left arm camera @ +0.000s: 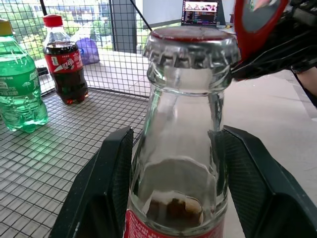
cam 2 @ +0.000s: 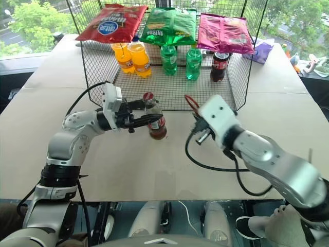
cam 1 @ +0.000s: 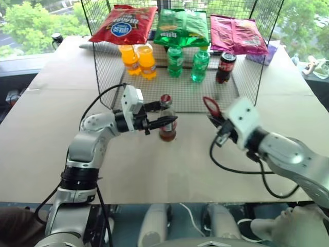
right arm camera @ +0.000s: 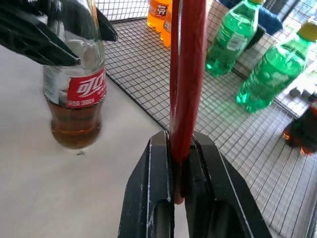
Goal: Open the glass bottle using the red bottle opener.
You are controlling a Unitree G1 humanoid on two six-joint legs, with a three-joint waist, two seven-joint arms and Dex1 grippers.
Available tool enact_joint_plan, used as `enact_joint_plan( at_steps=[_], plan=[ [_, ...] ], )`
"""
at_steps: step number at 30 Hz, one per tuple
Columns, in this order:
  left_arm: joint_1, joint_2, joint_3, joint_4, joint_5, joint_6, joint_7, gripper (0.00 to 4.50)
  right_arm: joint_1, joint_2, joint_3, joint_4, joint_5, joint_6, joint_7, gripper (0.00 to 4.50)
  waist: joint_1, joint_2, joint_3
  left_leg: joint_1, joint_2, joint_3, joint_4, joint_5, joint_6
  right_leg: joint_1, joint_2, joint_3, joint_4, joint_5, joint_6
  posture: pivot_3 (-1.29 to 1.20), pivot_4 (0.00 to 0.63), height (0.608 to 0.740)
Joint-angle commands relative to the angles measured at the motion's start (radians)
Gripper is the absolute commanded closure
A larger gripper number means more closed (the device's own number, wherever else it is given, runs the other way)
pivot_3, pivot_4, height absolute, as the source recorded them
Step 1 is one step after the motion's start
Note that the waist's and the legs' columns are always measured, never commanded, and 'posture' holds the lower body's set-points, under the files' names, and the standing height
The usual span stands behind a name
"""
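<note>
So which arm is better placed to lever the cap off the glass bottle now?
The right. Its gripper already clamps the red bottle opener beside the cap, while the left gripper brackets the glass bottle.

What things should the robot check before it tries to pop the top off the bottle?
1. Red bottle opener held tight in the right gripper: ok, fingers clamp its handle.
2. Left gripper fingers on both sides of the glass bottle: ok; whether they press firmly: cannot tell.
3. Bottle standing upright on the table: ok.
4. Cap in place on the bottle: ok, it is on.
5. Opener's ring hooked on the cap: not ok, it is beside the cap, not on it.
6. Wire rack and green bottles out of the way: ok, behind the bottle.
</note>
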Motion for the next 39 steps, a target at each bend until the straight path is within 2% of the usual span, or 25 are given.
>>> enact_joint_plan(
  at_steps=[1, 4, 7, 16, 20, 29, 39],
  plan=[
    [-0.007, 0.004, -0.008, -0.019, -0.007, 0.010, -0.002, 2.38, -0.105, 0.046, 0.149, 0.137, -0.295, -0.122, 0.017, 4.50, 0.001, 0.000, 0.000, 0.000, 0.000, 0.000, 0.000, 0.000, 0.000, 0.000, 0.000, 0.000, 0.000, 0.000, 0.001, 0.00, 0.150, 0.740],
    [-0.009, 0.006, -0.009, -0.026, -0.009, 0.020, 0.001, 2.38, -0.182, 0.091, 0.274, 0.256, -0.517, -0.226, 0.029, 4.50, 0.000, 0.000, 0.000, -0.001, 0.000, 0.002, 0.000, 0.001, -0.001, -0.001, 0.000, 0.000, 0.000, 0.001, 0.002, 0.00, 0.150, 0.740],
    [-0.013, 0.006, -0.008, -0.031, -0.011, 0.030, 0.005, 2.38, -0.188, 0.163, 0.289, 0.300, -0.611, -0.302, 0.050, 4.50, 0.001, 0.000, 0.000, -0.002, 0.000, 0.003, 0.000, 0.003, -0.005, -0.002, 0.000, -0.001, 0.001, 0.001, 0.003, 0.00, 0.150, 0.740],
    [-0.024, 0.002, -0.010, -0.027, -0.011, 0.048, 0.013, 2.38, -0.116, 0.301, 0.289, 0.339, -0.780, -0.377, 0.138, 4.50, 0.001, 0.000, 0.000, -0.002, 0.000, 0.003, 0.000, 0.003, -0.005, -0.002, 0.000, -0.001, 0.001, 0.001, 0.003, 0.00, 0.150, 0.740],
    [-0.011, 0.008, -0.005, -0.047, -0.022, 0.066, 0.017, 2.38, -0.080, 0.376, 0.327, 0.372, -0.888, -0.360, 0.124, 4.50, 0.000, 0.000, 0.000, -0.001, 0.000, 0.003, 0.000, 0.003, -0.005, -0.002, 0.000, -0.001, 0.003, 0.001, 0.003, 0.00, 0.150, 0.740],
    [0.005, 0.012, 0.006, -0.018, -0.015, 0.052, 0.001, 2.38, -0.044, 0.535, 0.323, 0.461, -1.055, -0.383, 0.098, 4.50, -0.002, 0.001, -0.001, 0.000, 0.000, 0.003, 0.000, 0.004, -0.006, -0.002, 0.000, 0.000, 0.004, 0.001, 0.002, 0.00, 0.150, 0.740],
    [0.022, 0.006, 0.009, 0.049, -0.005, 0.001, -0.023, 2.38, 0.037, 0.547, 0.302, 0.419, -1.179, -0.379, 0.163, 4.50, -0.010, 0.005, -0.005, 0.001, 0.000, 0.003, 0.000, 0.004, -0.007, -0.001, 0.000, 0.000, 0.004, 0.000, 0.002, 0.00, 0.150, 0.740]
  ],
)
